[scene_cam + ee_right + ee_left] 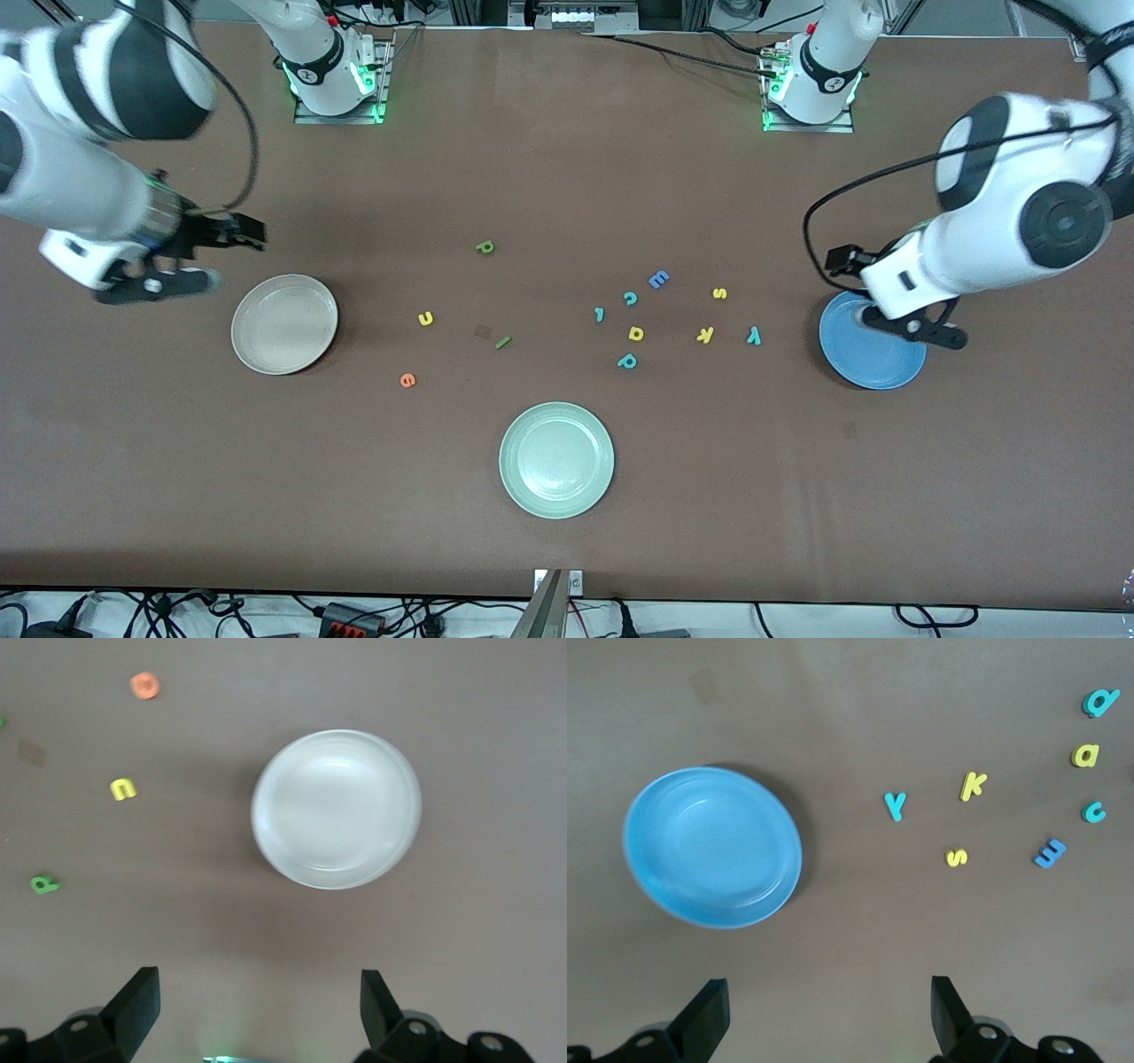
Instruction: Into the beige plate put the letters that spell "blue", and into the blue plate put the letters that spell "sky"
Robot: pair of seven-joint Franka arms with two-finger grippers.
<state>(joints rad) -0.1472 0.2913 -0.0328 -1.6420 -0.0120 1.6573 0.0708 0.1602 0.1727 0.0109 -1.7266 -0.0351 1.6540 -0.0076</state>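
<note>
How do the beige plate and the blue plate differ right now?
The beige plate is off-white and sits at the right arm's end; the blue plate is bright blue, at the left arm's end. In the front view the left arm overlaps the blue plate, while the beige plate shows whole. Both are round, shallow, similar in size and hold no letters.

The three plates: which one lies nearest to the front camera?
The pale green plate; the beige plate and the blue plate sit farther back, toward the table's ends.
</note>
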